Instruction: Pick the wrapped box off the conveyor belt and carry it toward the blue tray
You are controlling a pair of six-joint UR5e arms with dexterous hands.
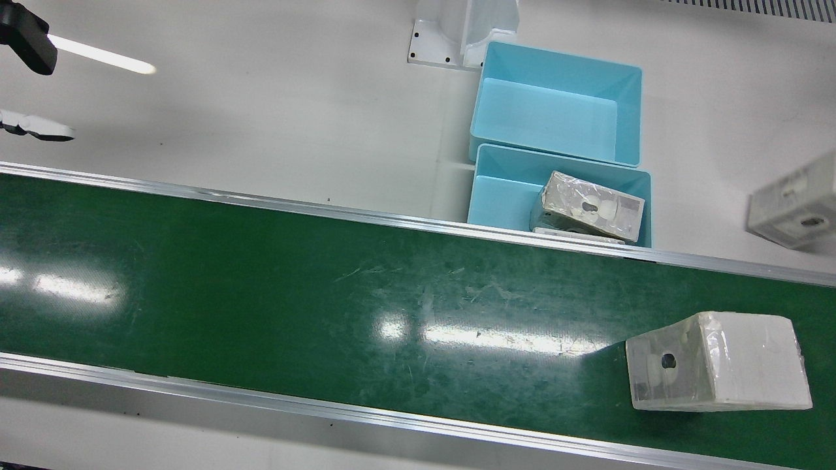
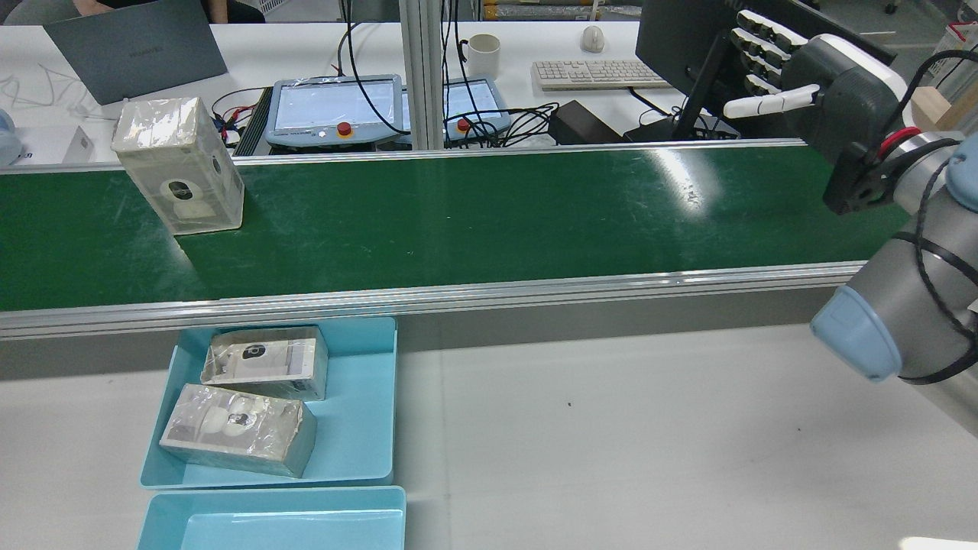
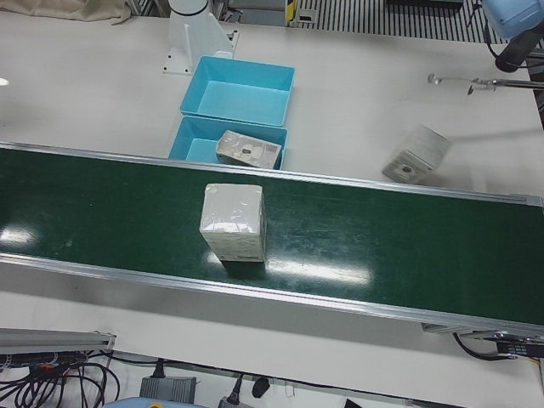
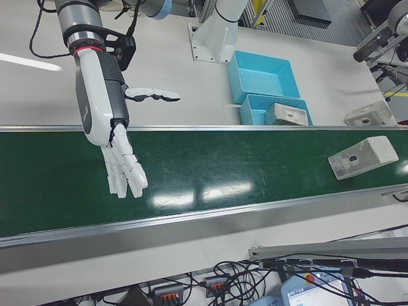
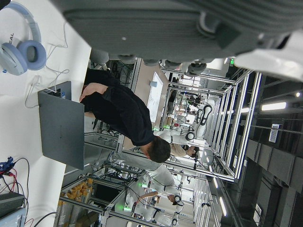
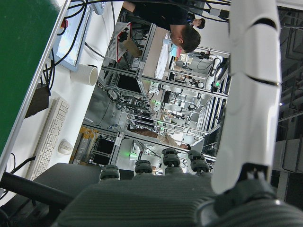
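Note:
A wrapped box (image 1: 718,362) stands alone on the green conveyor belt (image 1: 326,294); it also shows in the rear view as the wrapped box (image 2: 179,164) and in the left-front view as the box (image 3: 234,223). Beside the belt, the nearer blue tray (image 2: 359,412) holds two wrapped boxes (image 2: 263,363). My right hand (image 4: 111,121) hangs open over the belt's other end, fingers spread and pointing nearly level, far from the box. Of my left hand (image 5: 189,28) the palm, fingertips and thumb show in its own view, with nothing in it.
A second blue tray (image 1: 555,104) sits behind the first, next to an arm pedestal (image 1: 457,32). Another wrapped box (image 1: 793,209) appears blurred over the white table past the trays. Monitors, keyboards and cables (image 2: 489,114) line the bench beyond the belt.

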